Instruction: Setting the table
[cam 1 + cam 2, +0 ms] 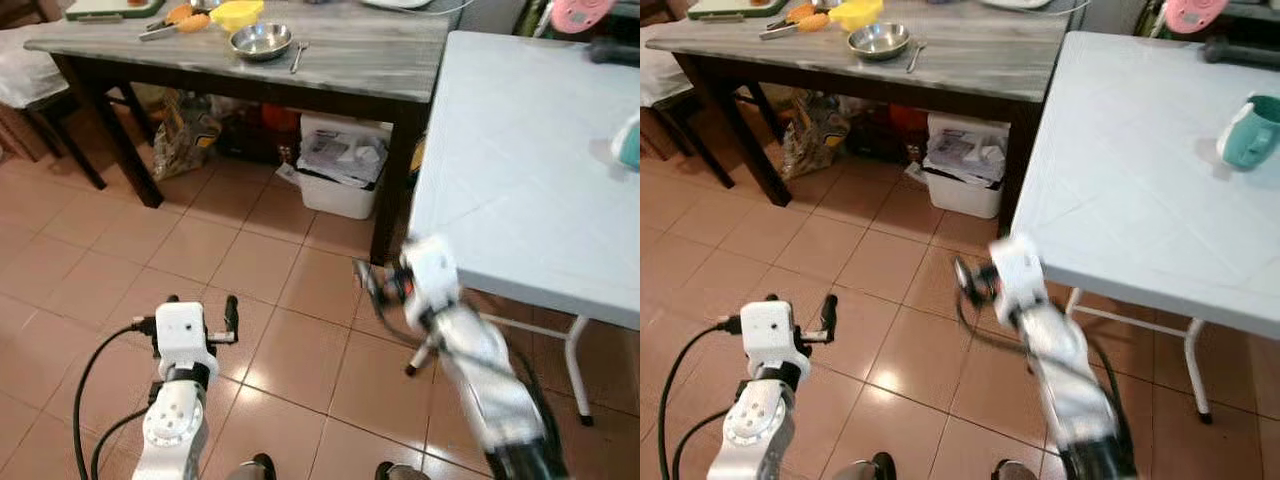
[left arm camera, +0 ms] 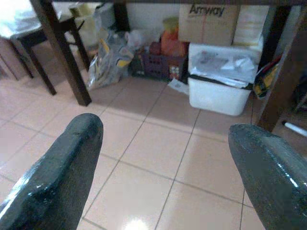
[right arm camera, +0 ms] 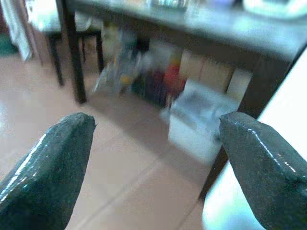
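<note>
1. The left gripper hangs low over the terracotta floor tiles, its two black fingers spread wide apart with nothing between them.
2. The right gripper is raised in front of the near corner of the white table; it is blurred in the head views, but the right wrist view shows its fingers standing well apart and empty.
3. A grey marble-topped table with dark legs stands ahead, to the left of the white table, with one of its corners close to the white table's edge.
4. On the marble top sits a steel bowl, with a spoon lying just to its right.
5. Behind the bowl is a yellow container, and to its left lie tongs and an orange item that is too small to identify.
6. A teal mug stands on the white table near its right edge, well apart from both grippers.
7. Under the marble table sit a white bin filled with paper, a crumpled bag and a cardboard box.
8. A dark chair with a white cushion stands at the far left.
</note>
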Motion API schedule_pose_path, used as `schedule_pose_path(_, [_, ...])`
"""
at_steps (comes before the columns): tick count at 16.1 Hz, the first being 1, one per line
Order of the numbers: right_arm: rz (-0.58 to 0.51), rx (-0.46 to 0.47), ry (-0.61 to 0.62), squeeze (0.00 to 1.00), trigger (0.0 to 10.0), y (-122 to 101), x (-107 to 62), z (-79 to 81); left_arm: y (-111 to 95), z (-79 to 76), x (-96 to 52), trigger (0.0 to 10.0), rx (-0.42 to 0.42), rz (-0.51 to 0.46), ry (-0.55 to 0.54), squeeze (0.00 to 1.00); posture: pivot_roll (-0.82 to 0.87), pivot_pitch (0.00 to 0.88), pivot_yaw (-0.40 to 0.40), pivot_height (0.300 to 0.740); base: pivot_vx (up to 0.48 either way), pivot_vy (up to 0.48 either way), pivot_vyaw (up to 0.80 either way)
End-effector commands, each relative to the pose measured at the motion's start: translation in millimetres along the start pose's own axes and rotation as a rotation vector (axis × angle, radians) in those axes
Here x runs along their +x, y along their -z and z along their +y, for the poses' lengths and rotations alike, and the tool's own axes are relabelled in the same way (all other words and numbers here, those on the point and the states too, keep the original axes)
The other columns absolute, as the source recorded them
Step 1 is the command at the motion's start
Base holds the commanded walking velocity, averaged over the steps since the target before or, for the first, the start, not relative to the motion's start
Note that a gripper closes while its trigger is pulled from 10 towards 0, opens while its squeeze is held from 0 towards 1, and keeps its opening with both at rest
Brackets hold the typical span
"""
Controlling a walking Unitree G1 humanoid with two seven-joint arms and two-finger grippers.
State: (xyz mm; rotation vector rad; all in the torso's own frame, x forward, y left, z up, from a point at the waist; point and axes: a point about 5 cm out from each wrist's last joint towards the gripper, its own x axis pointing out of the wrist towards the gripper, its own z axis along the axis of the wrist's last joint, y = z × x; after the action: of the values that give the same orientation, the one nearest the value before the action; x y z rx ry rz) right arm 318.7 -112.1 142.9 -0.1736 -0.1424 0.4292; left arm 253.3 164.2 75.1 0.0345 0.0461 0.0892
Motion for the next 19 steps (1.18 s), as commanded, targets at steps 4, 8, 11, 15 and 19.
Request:
schedule_pose_path(4, [-0.147,-0.018,0.062,0.0,10.0,-31.7,18.3,-5.5,-1.9,7.4,1.6,10.0,0.011,-0.012,-0.026,0.0,-0.12,0.125,0.067,0.74,0.0,0.0,0.0])
schedule_pose_path(8, [-0.127,-0.058,0.156,0.0,10.0,-23.8,-9.1,-20.5,-3.3,8.5,-6.0,10.0,-0.011,-0.016,-0.021,0.0,-0.11,0.13,0.067,0.74,0.0,0.0,0.0])
schedule_pose_path(11, [-0.071,-0.052,0.209,0.0,10.0,-12.7,-30.8,-29.0,-3.5,4.5,-6.9,10.0,-0.023,-0.013,0.01,0.0,-0.13,0.132,0.082,0.74,0.0,0.0,0.0])
schedule_pose_path(15, [-0.038,-0.051,0.251,0.0,10.0,-7.9,-43.3,-31.0,-7.6,-1.9,2.7,10.0,-0.027,-0.022,0.052,0.0,-0.17,0.122,0.115,0.74,0.0,0.0,-0.71])
schedule_pose_path(19, [-0.032,-0.047,0.266,0.0,10.0,-9.8,-45.3,-28.9,-10.2,-3.8,8.1,10.0,-0.025,-0.027,0.081,0.0,-0.18,0.113,0.122,0.74,0.0,0.0,-0.14])
